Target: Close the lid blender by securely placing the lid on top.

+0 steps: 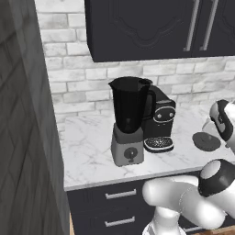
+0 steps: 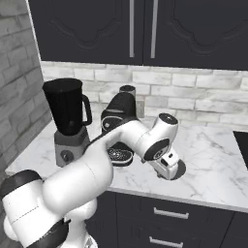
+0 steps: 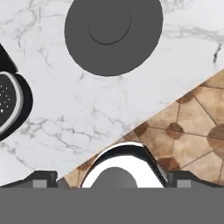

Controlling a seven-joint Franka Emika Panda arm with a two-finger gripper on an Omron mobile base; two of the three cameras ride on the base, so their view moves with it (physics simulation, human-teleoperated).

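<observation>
The blender is a tall black jar with an open mouth on a grey base, standing at the left of the counter, and it appears again from the other side as the blender. The lid, a round dark grey cap, lies flat on the marble to the right of the coffee machine; it is the lid near the counter's front. My gripper hangs off to the side of it, pointing down, open, its fingertips wide apart with nothing between them. In the right base view my hand covers most of the lid.
A black coffee machine stands right beside the blender, its perforated drip tray in front of it. The counter's front edge runs close by the lid, with tiled floor beyond. Dark wall cabinets hang above the blender.
</observation>
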